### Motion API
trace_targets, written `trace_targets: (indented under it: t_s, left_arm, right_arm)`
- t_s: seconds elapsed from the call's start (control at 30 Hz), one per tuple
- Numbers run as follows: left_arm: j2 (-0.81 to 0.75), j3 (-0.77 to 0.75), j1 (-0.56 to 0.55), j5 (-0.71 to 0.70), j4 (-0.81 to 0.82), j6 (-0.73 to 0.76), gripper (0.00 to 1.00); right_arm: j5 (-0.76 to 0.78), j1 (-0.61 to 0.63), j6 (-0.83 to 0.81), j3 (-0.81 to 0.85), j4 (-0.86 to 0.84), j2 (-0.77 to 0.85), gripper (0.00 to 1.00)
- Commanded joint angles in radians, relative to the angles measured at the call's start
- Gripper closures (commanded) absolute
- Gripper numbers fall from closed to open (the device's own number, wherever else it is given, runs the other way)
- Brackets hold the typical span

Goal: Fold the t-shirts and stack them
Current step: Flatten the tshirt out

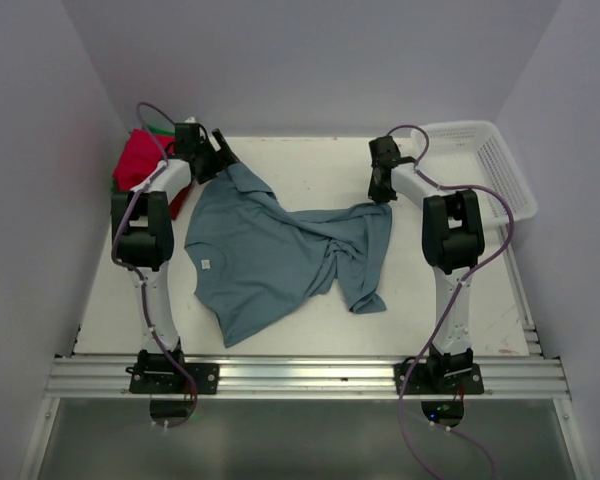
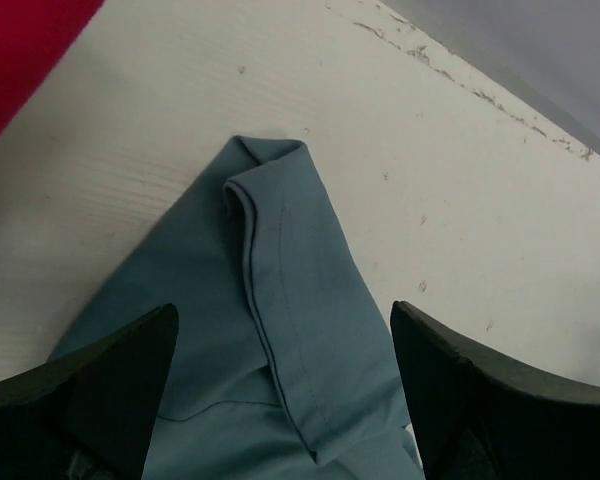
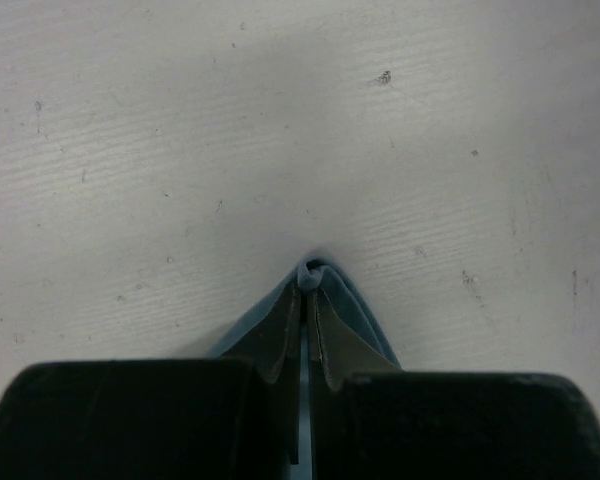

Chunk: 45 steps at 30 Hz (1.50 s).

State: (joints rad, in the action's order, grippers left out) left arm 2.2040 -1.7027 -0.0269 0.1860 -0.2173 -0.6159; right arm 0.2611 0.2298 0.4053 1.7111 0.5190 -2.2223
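Right gripper (image 3: 305, 288) pinches the far-right corner of the dusty blue-grey cloth t-shirt (image 1: 270, 250) spread across the white table (image 1: 310, 170), while left gripper (image 2: 283, 312) gapes wide over its far-left sleeve near folded red shirts (image 1: 138, 158).

White table (image 1: 320, 160) boxed in by pale walls (image 1: 310, 60).
It was scuffed; a metal rail (image 1: 310, 375) ran along the near edge.
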Motion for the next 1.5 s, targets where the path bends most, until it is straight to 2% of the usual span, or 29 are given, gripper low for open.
trace_targets:
  t_s: [0.0, 0.43, 0.67, 1.03, 1.47]
  left_arm:
    - [-0.001, 0.001, 0.001, -0.049, 0.061, -0.053, 0.1]
    - [0.138, -0.026, 0.001, 0.033, 0.171, -0.197, 0.11]
    - [0.142, 0.015, 0.001, 0.098, 0.317, -0.287, 0.11]
    - [0.102, 0.026, 0.004, 0.133, 0.369, -0.355, 0.12]
    - [0.21, -0.035, 0.007, 0.188, 0.498, -0.446, 0.15]
  right_arm:
    - [-0.042, 0.003, -0.002, -0.011, 0.024, -0.062, 1.0]
    - [-0.043, 0.003, -0.005, -0.002, 0.032, -0.079, 1.0]
    - [-0.04, 0.003, -0.006, 0.005, 0.035, -0.089, 1.0]
    - [-0.043, 0.003, -0.006, 0.031, 0.042, -0.109, 1.0]
    - [-0.046, 0.002, -0.006, 0.042, 0.05, -0.117, 1.0]
